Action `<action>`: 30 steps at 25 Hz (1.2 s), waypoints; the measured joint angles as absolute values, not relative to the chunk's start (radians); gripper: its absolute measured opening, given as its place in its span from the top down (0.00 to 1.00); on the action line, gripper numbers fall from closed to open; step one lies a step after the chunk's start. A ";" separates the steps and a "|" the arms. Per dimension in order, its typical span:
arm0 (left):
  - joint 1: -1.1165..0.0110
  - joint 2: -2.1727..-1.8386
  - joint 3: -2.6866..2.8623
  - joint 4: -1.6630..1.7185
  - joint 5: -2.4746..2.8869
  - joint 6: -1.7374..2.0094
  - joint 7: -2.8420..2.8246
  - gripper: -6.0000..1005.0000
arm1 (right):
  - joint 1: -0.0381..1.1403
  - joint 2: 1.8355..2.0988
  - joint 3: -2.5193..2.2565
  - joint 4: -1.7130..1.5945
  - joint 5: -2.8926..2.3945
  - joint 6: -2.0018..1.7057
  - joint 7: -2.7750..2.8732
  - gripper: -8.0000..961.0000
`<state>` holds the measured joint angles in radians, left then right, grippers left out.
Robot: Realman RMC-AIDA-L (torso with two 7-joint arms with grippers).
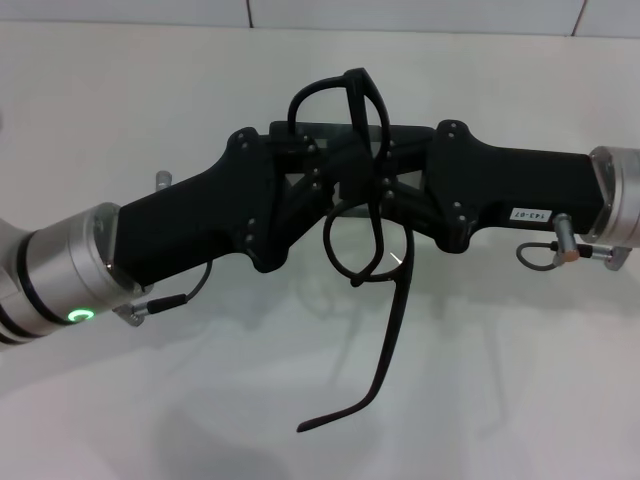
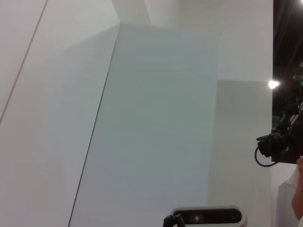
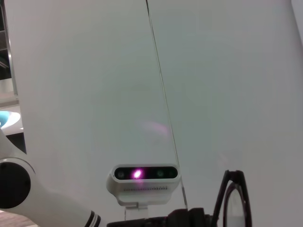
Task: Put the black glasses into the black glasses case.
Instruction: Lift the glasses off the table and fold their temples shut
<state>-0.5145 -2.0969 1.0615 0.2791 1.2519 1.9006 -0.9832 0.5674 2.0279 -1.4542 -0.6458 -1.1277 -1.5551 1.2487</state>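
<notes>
Black and thin-framed, the black glasses (image 1: 362, 190) hung in the air between our 2 grippers, well above the white table (image 1: 120, 120), in the head view. We had the left gripper (image 1: 325, 185) reaching in from the left and the right gripper (image 1: 385, 185) from the right, and the 2 met nose to nose at the middle of the frame. Fingers of both crowded around the bridge and lens rims, both pairs nearly closed, but we could not tell which of them were actually pressed onto the frame. 1 lens rim rose above the grippers, the other hung below, and 1 long temple arm trailed down toward us, its curved tip free. Behind the grippers we saw a dark flat edge that may have been the black glasses case (image 1: 410, 130), mostly hidden. Our right wrist view caught the glasses' rim low in the picture, beside a white camera unit (image 3: 144, 182).
</notes>
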 joint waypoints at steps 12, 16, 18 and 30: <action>-0.498 -2.092 1.054 0.281 1.241 1.975 -0.974 0.92 | 0.496 2.019 -1.337 -0.650 -1.072 -1.623 1.223 0.86; -0.498 -2.091 1.056 0.281 1.243 1.971 -0.974 0.92 | 0.478 2.021 -1.200 -0.638 -1.068 -1.758 1.223 0.85; -0.499 -2.091 1.058 0.280 1.247 1.970 -0.974 0.92 | 0.469 2.023 -1.146 -0.633 -1.048 -1.811 1.223 0.85; -0.556 -2.103 1.266 0.275 1.242 1.968 -0.905 0.92 | 0.577 2.028 -1.305 -0.479 -0.752 -1.743 1.036 0.85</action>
<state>-0.5562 -2.1030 1.2663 0.2753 1.2423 1.9676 -0.9052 0.5775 2.0279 -1.3047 -0.4794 -0.7525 -1.7429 1.0357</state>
